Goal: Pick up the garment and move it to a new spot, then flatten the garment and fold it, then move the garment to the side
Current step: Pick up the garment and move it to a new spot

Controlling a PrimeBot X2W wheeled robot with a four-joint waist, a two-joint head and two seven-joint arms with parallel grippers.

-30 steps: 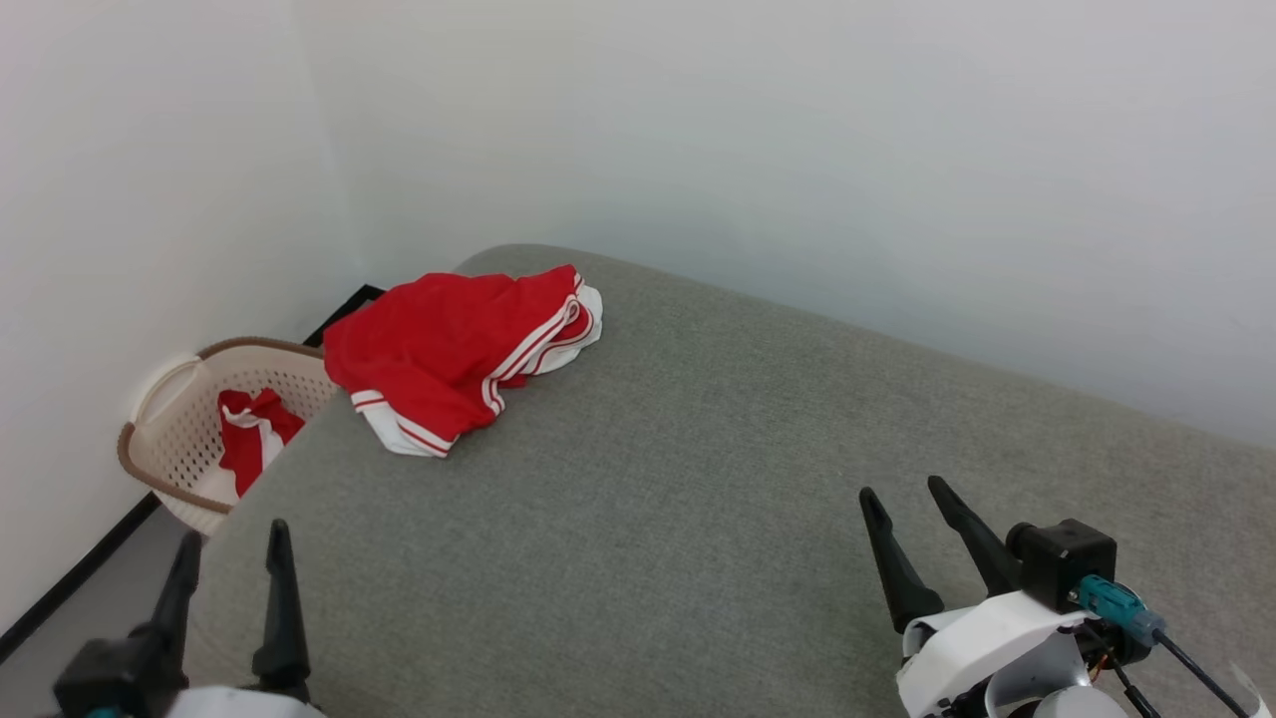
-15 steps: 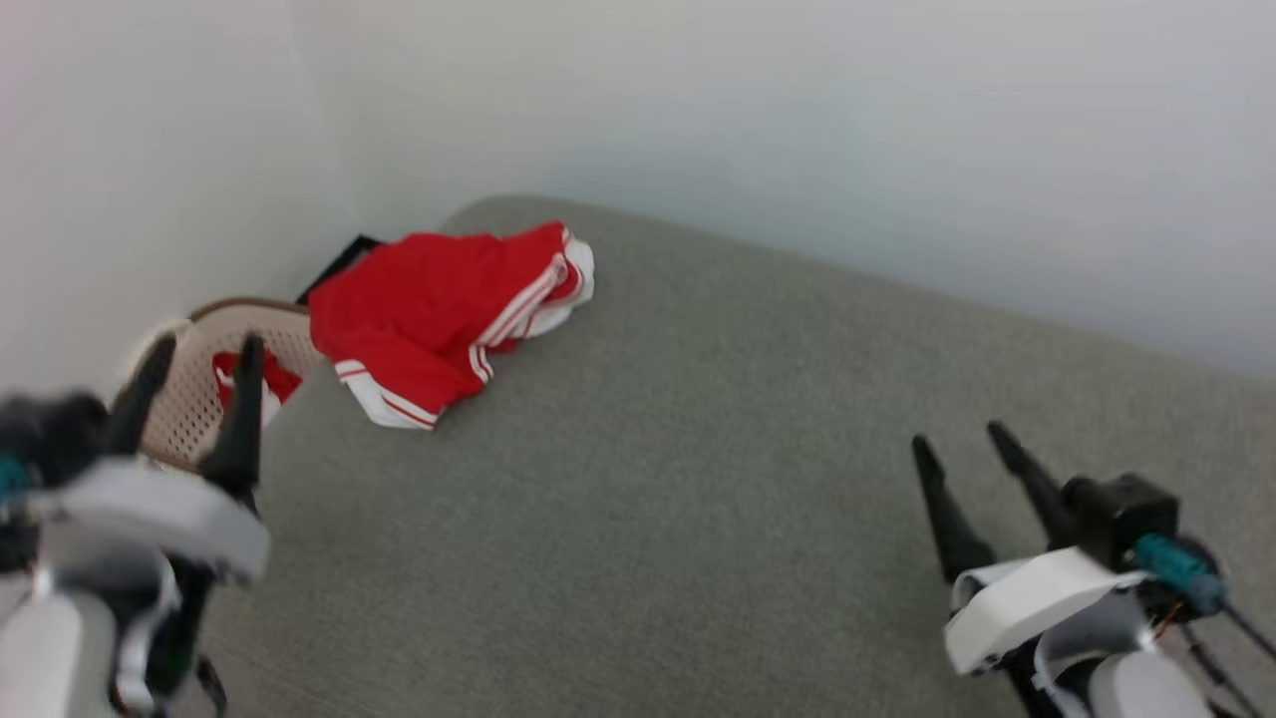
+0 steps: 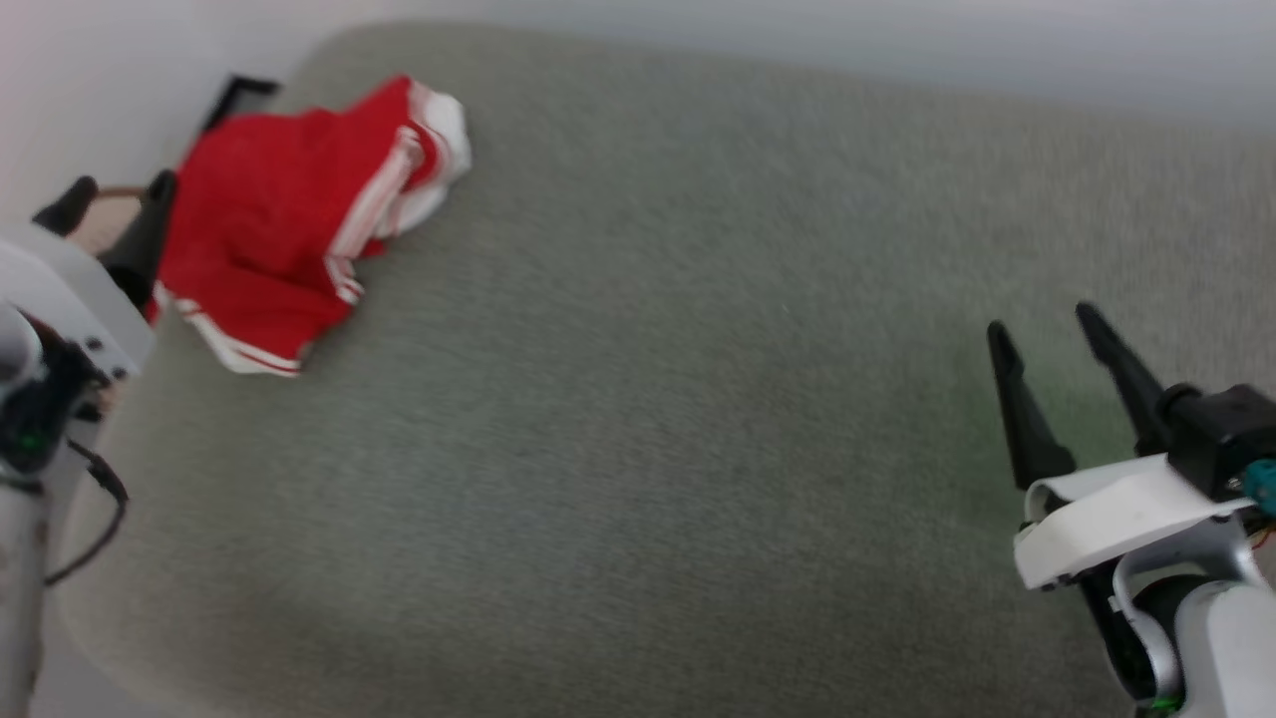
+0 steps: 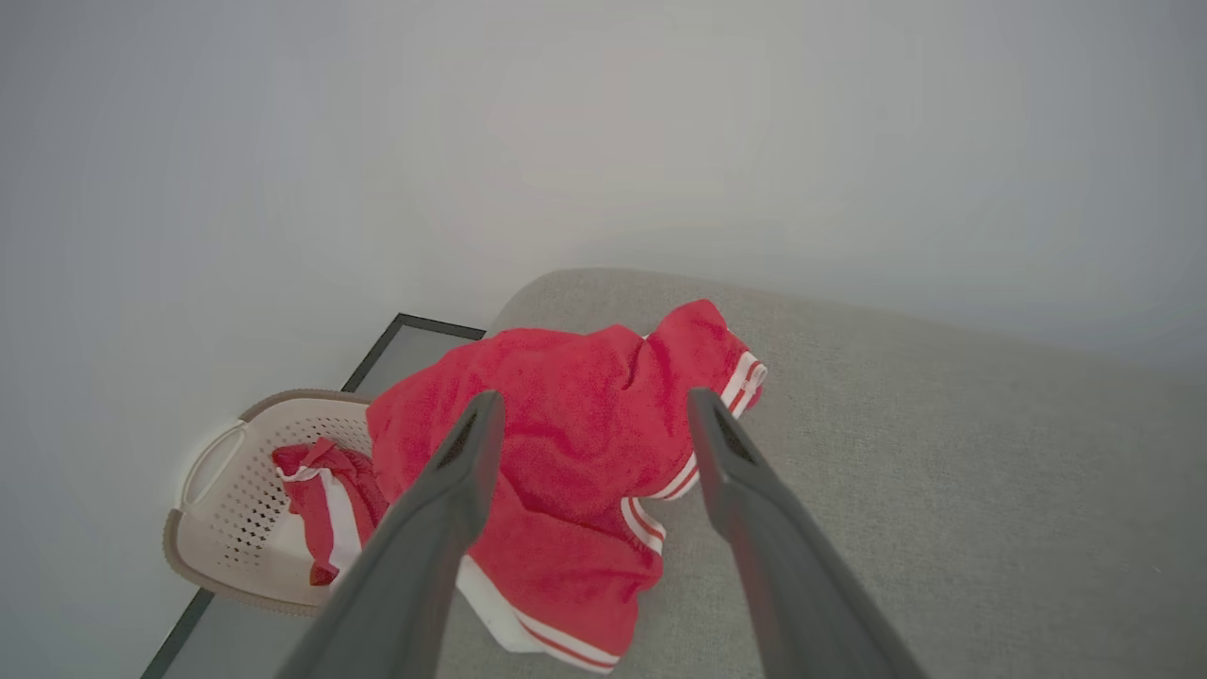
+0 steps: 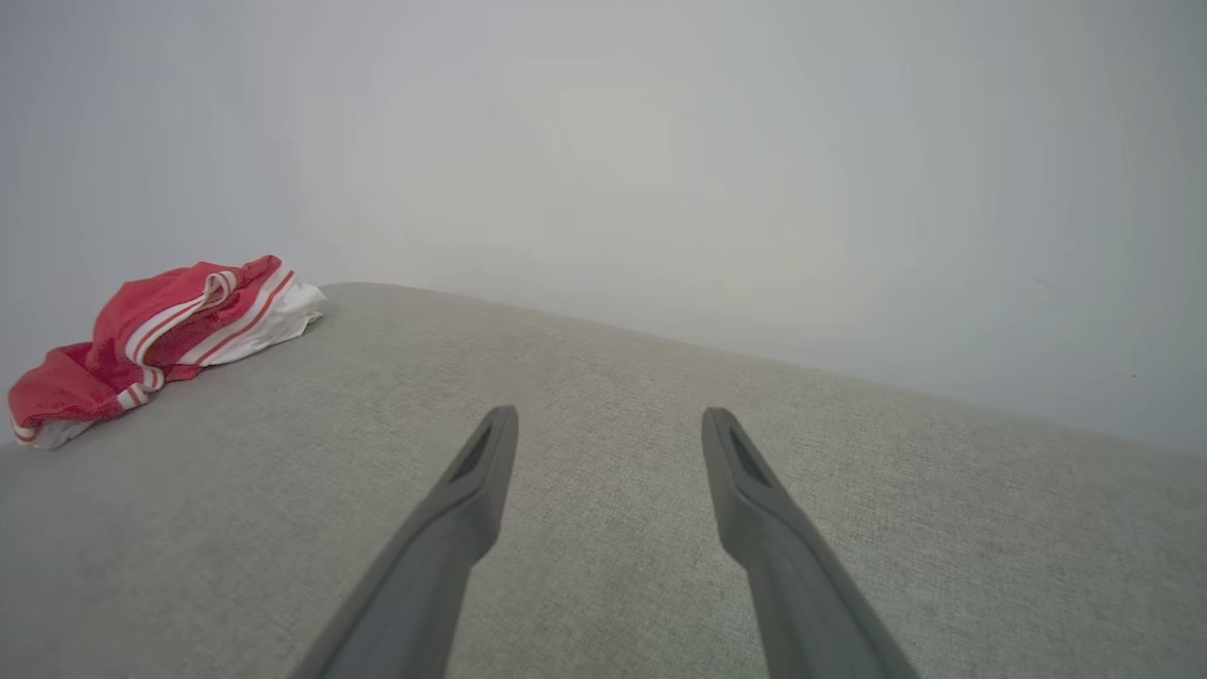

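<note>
The garment [image 3: 279,219] is a crumpled red shirt with white, red-striped sleeve ends, lying at the far left corner of the grey padded surface [image 3: 648,399]. My left gripper [image 3: 118,194] is open at the garment's left edge, and it holds nothing. In the left wrist view the left gripper [image 4: 594,398] points at the garment [image 4: 585,490], which shows between the two spread fingers. My right gripper [image 3: 1042,324] is open and empty over the surface's right side, far from the shirt. In the right wrist view the right gripper [image 5: 608,415] faces bare grey fabric, with the garment [image 5: 160,339] at far left.
A beige perforated basket [image 4: 222,528] stands on the floor beside the surface's left corner, with another red-and-white cloth [image 4: 325,500] inside. White walls close off the back and left. The grey surface [image 5: 660,396] stretches wide to the right of the shirt.
The head camera has tilted down, shifting the whole picture. My left arm has moved from the lower left to the garment's left edge. Both grippers stay open.
</note>
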